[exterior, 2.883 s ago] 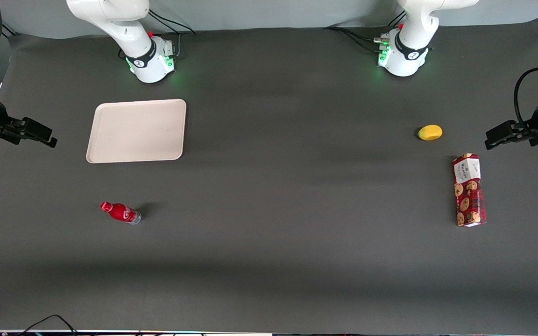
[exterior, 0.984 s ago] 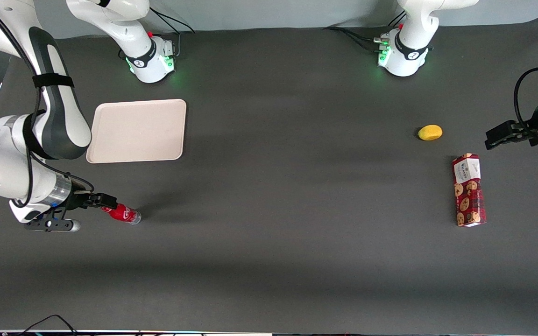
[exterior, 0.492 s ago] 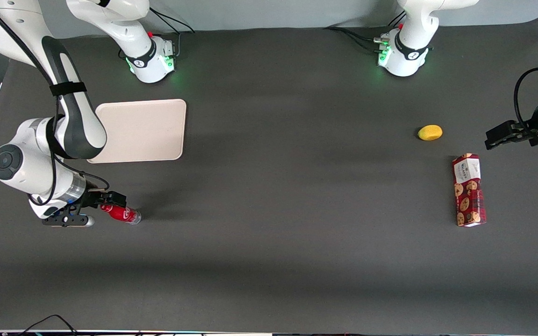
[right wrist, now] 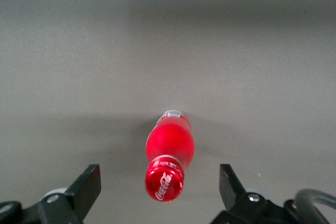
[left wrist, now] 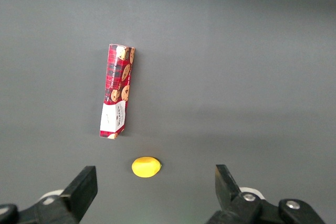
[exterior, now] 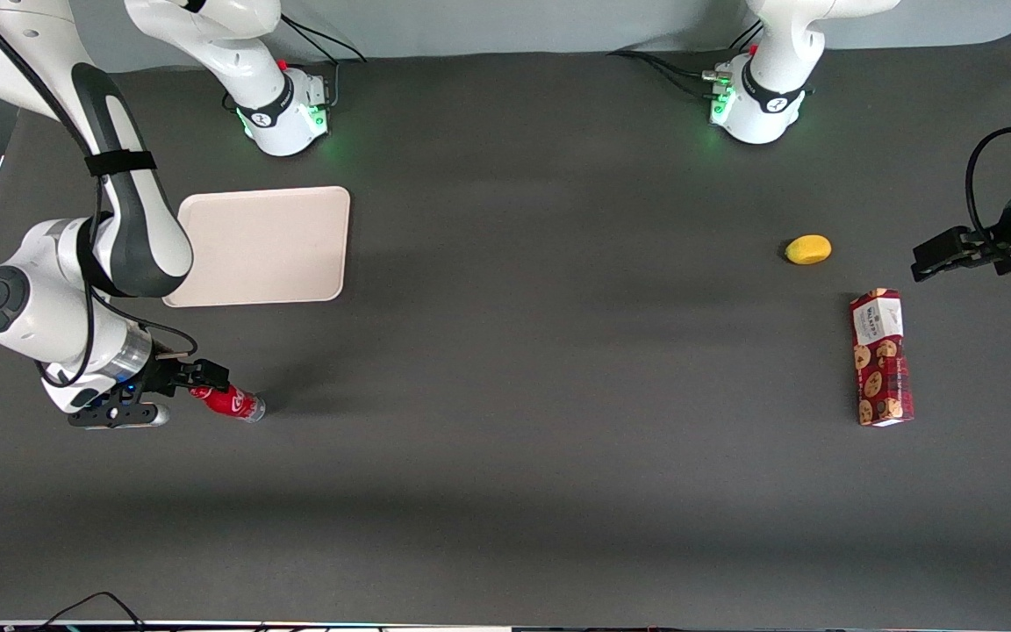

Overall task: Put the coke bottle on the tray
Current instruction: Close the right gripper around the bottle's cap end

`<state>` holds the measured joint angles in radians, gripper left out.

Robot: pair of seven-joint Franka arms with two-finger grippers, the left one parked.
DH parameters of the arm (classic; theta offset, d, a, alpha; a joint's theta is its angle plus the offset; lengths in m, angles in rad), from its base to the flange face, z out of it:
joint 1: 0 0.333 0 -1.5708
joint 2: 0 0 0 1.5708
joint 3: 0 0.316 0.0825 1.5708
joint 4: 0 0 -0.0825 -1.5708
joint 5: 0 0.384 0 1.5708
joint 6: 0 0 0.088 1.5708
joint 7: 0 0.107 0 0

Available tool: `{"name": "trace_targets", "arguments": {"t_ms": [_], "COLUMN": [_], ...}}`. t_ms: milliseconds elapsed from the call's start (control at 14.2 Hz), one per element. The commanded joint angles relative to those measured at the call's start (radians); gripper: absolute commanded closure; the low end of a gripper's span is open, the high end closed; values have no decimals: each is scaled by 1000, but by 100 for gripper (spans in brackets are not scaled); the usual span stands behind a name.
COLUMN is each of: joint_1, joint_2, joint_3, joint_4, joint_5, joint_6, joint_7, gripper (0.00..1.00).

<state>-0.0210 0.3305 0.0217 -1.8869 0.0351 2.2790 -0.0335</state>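
Note:
The small red coke bottle (exterior: 230,401) stands upright on the dark table, nearer to the front camera than the cream-beige tray (exterior: 268,246). My right gripper (exterior: 203,379) is low at the bottle's cap end, open, with the cap between its two fingers and not touched. In the right wrist view the bottle (right wrist: 169,150) points its red cap with white script toward the camera, and the gripper (right wrist: 160,187) stands wide open around it. The tray is partly covered by my arm.
A yellow lemon-like object (exterior: 808,249) and a red cookie box (exterior: 881,357) lie toward the parked arm's end of the table; both also show in the left wrist view, the lemon (left wrist: 145,167) and the box (left wrist: 116,90). Both arm bases stand farthest from the front camera.
My right arm swung in from the table's edge and came down to the bottle's cap end. In the last half second it shifted only slightly. The bottle has not moved.

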Motion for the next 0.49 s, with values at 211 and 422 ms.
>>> {"name": "trace_targets", "arguments": {"t_ms": [211,422], "joint_1": [-5,-5], "joint_2": [-4,15], "joint_3": [-2,-5], "joint_4": [-9,-11], "joint_5": [19,19], "joint_6": [20,37], "joint_7": [-42,-66], "gripper": [0,0]}}
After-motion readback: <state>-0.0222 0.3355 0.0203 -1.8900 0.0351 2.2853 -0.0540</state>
